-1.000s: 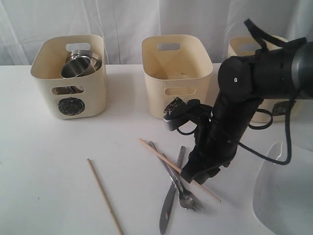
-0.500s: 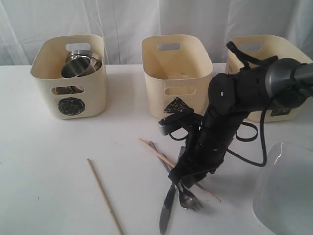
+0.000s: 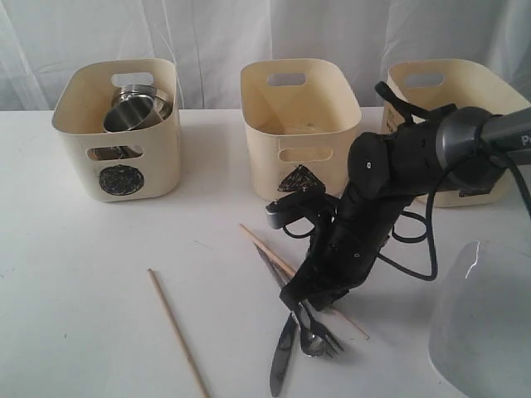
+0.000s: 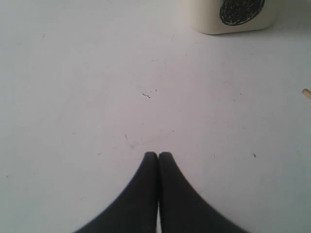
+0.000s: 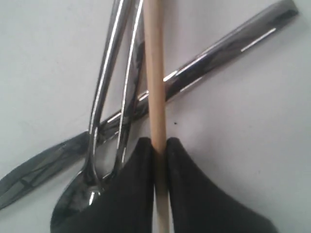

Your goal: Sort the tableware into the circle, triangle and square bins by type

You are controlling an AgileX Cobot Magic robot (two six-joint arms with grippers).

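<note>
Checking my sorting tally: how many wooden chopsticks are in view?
2. One chopstick lies alone on the table; the other chopstick lies over the knife and fork, pinched by the right gripper. The bins may hide more.

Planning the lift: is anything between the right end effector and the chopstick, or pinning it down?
Nothing visible. The right end effector is shut on the chopstick, which crosses on top of the knife, with the fork alongside. Nothing rests over it.

The white table point(image 3: 83, 274) carries three cream tubs point(image 3: 116, 133), a knife point(image 3: 282, 365), a fork point(image 3: 319, 338), two chopsticks point(image 3: 177, 332) and a plate point(image 3: 485, 323).
</note>
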